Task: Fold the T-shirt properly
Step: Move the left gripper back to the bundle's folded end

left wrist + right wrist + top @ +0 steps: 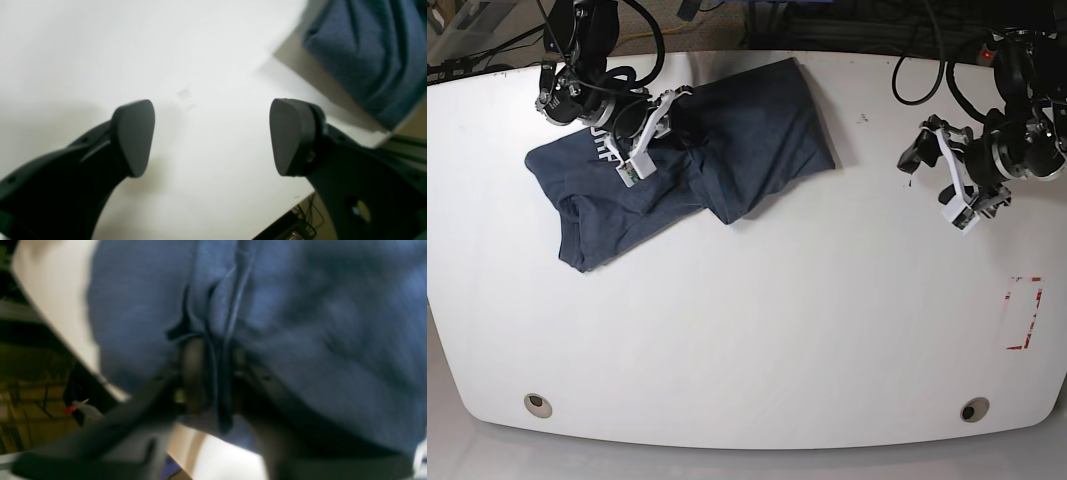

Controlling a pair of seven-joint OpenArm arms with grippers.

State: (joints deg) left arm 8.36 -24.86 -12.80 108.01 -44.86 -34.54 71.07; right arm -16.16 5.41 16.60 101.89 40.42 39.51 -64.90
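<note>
Two arms are working for you above a white counter, where the dark blue T-shirt is lying rumpled on the far side, spreading from the left of the base view past the middle. Your left tool is hovering beside the shirt, its fingers standing wide apart with bare counter showing between them. Your right tool is reaching into the cloth near the white lettering, a fold rising between its blurred fingertips; whether they are clamping it, you cannot tell.
</note>
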